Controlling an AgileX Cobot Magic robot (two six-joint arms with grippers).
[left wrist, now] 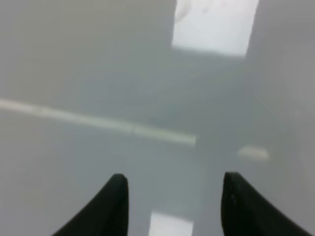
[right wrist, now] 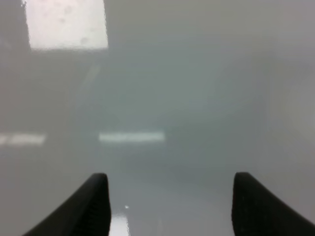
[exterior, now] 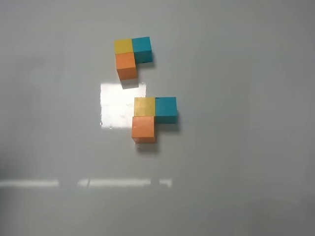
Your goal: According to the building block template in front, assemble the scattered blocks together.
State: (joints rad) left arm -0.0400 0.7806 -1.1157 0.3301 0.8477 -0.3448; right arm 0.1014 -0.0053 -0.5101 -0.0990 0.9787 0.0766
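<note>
Left gripper (left wrist: 173, 184): two dark fingertips are seen in the left wrist view with a clear gap between them; nothing is gripped, only bare table shows in the gap.
Right gripper (right wrist: 170, 184): fingertips are seen spread apart in the right wrist view, slightly wider than the left pair; nothing is held between them.
Grippers in overhead view: neither is seen in the exterior high view.
Table (exterior: 236, 172): a plain grey surface is noted, with a bright square glare patch near the middle and a thin streak of glare nearer the front edge.
Building block template (exterior: 133, 54): it is placed at the far side of the table, slightly left of centre; an L is formed by a yellow cube at the corner, a teal cube to its right and an orange cube on its near side.
Scattered blocks (exterior: 152, 118): they are found nearer the camera and just right of the glare patch, well apart from the template.
Yellow block (exterior: 144, 106): it is set at the corner of the group.
Teal block (exterior: 166, 109): it is set touching the right side of the yellow one.
Orange block (exterior: 143, 128): it is set touching the near side of the yellow one.
Layout match: the same L and the same colour order as the template are shown by the three larger cubes.
Wrist views: both are blurred; no cubes are seen in them.
</note>
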